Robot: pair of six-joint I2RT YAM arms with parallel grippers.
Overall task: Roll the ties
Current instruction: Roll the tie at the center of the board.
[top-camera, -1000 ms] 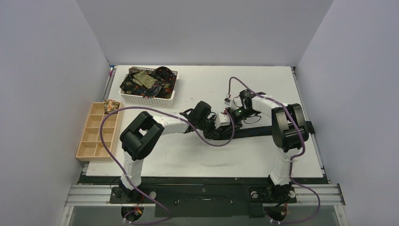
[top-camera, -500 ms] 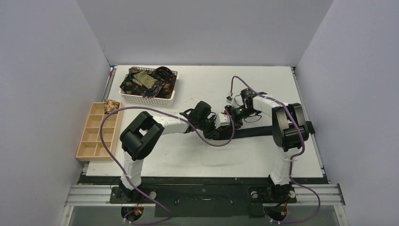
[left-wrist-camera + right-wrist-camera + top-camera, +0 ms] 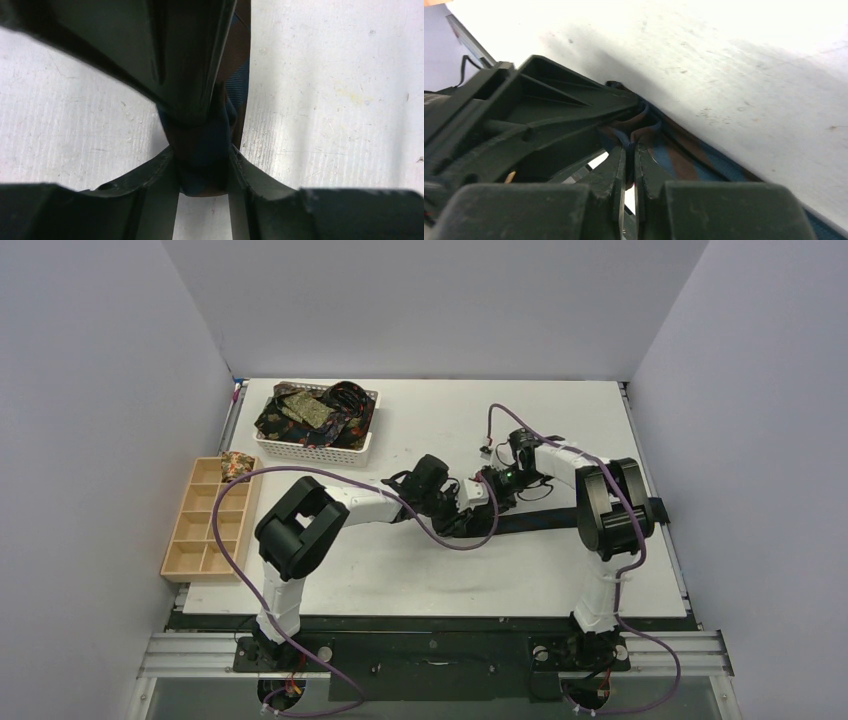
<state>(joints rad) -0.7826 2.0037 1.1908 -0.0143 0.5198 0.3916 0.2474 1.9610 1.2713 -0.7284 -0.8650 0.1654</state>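
Note:
A dark tie (image 3: 560, 520) with blue and brown stripes lies in a long band across the table's middle, running right under the right arm. Its left end is bunched between both grippers. My left gripper (image 3: 464, 508) is partly open around that folded end (image 3: 240, 85), which fills the gap between its fingers (image 3: 170, 160). My right gripper (image 3: 630, 146) is shut on a pinched fold of the same tie (image 3: 684, 165), right against the left gripper (image 3: 524, 115). More patterned ties (image 3: 310, 412) lie heaped in the basket. One small patterned roll (image 3: 237, 464) sits in the tray's far compartment.
The white lattice basket (image 3: 362, 448) stands at the back left. The pale wooden compartment tray (image 3: 205, 540) lies along the left edge. Purple cables loop over both arms. Grey walls close in the table on three sides.
The right gripper's jaws have closed onto the fold of the tie. Both arms stayed almost in place at the tie's left end.

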